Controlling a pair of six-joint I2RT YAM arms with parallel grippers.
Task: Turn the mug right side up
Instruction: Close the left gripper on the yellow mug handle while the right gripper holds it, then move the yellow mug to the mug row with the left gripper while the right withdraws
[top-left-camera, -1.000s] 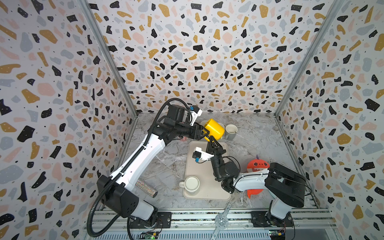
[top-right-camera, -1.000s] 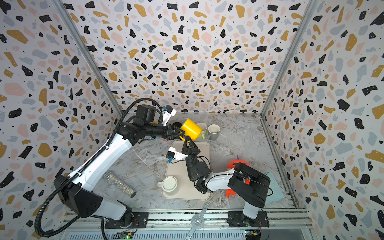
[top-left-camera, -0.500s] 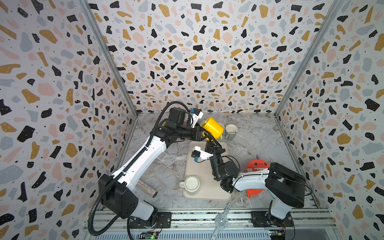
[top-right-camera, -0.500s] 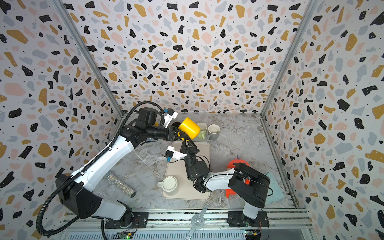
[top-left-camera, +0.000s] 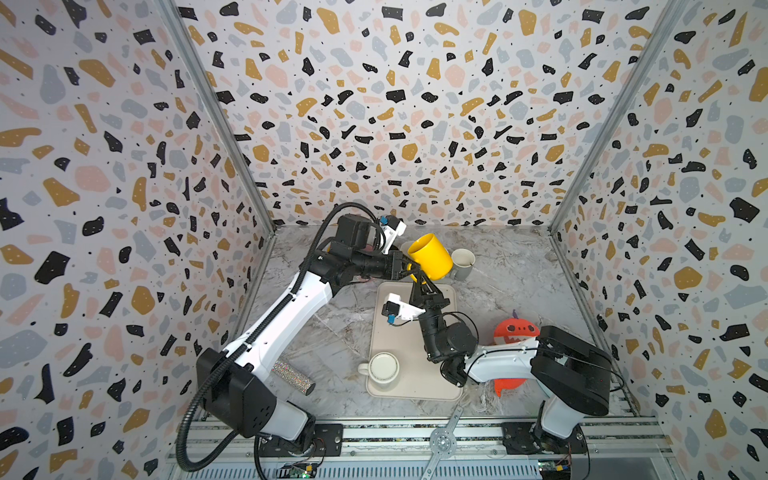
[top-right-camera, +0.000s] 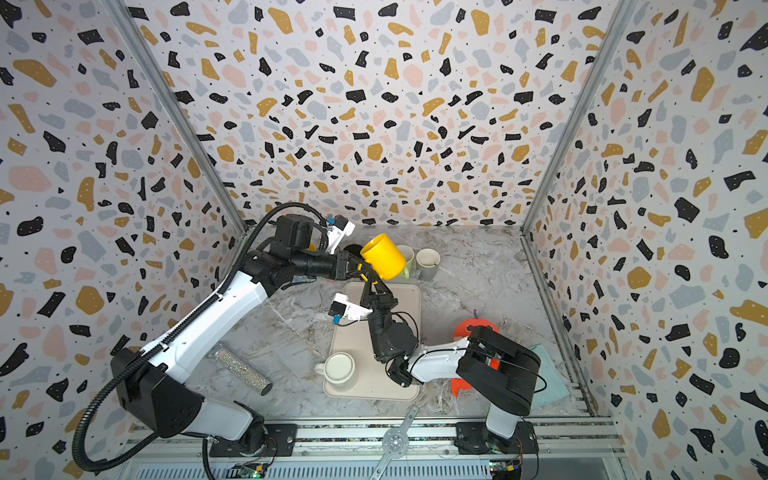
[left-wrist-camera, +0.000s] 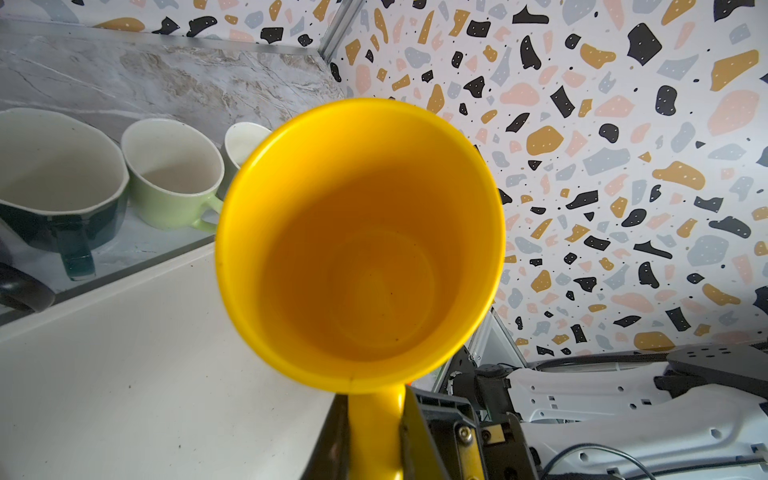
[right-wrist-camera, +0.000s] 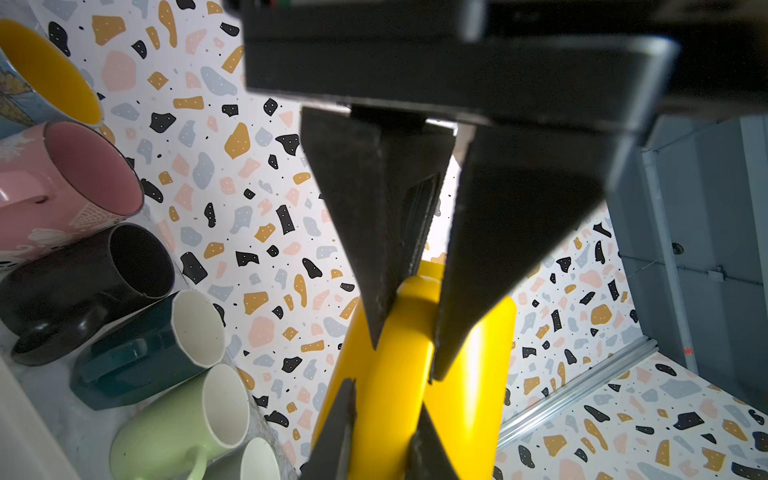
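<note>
Above the far end of the tray (top-left-camera: 384, 340), the yellow mug (top-left-camera: 432, 257) hangs clear of the worktop (top-left-camera: 511, 291), tipped roughly onto its side with its mouth toward your left arm, so it is not yet upright. Both claws are on its handle (left-wrist-camera: 376, 432): the left claw (top-left-camera: 406, 267) is closed on it from the side, and the right claw (top-left-camera: 419, 279) is pinched shut on it from below, the two sets of fingers (right-wrist-camera: 365, 232) close together on that one loop. Read this as a handover partway through the flip. Let only one claw go, and first make sure the one that stays has the handle seated deep between its pads, not just at the tips; a glossy handle may swivel under the mug's weight. Open the leaving claw slowly and draw it straight back along its own fingers, so it does not drag the handle. Then roll the holding wrist until the mouth faces up, with the mug high enough for its base to clear the tray. Mind the grey mug (top-left-camera: 462, 262) and the green mug (left-wrist-camera: 172, 174) just behind, and the white mug (top-left-camera: 382, 368) at the tray's near end; set down on bare tray between them and release only once the base sits flat.
</note>
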